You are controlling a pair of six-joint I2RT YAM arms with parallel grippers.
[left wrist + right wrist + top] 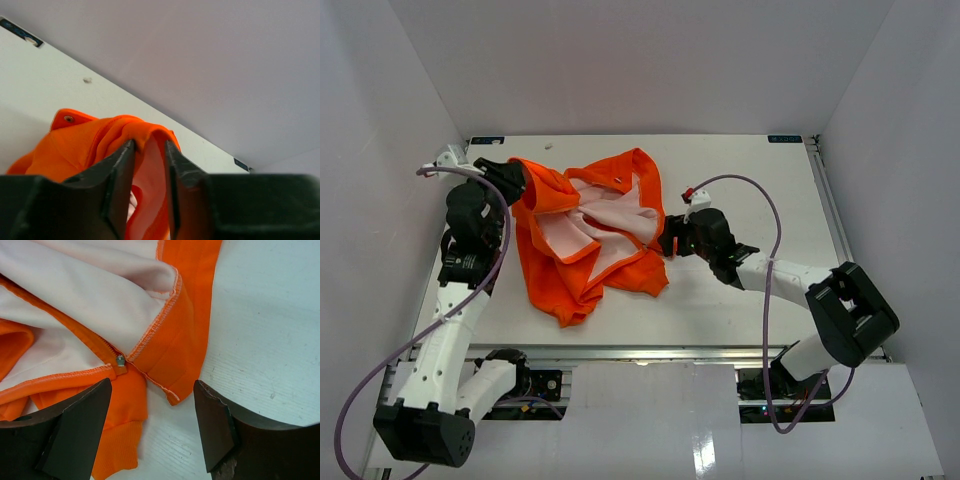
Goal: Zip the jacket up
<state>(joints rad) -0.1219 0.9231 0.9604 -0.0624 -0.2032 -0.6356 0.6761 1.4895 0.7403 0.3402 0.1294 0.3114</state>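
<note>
The orange jacket (590,235) lies crumpled and open on the white table (750,180), its pale pink lining facing up. My left gripper (523,184) is at the jacket's far-left edge. In the left wrist view its fingers (120,170) stand a little apart, with a raised fold of the jacket (85,145) between the tips of the left gripper (150,145). My right gripper (666,243) is at the jacket's right edge. In the right wrist view the right gripper (152,385) is wide open over a lower corner of the jacket (175,340). A small metal zipper slider (120,360) lies just beyond its left finger.
White walls (880,90) box the table in on three sides. A metal rail (650,352) runs along the near edge between the arm bases. Bare table surface lies to the right of the jacket (260,315).
</note>
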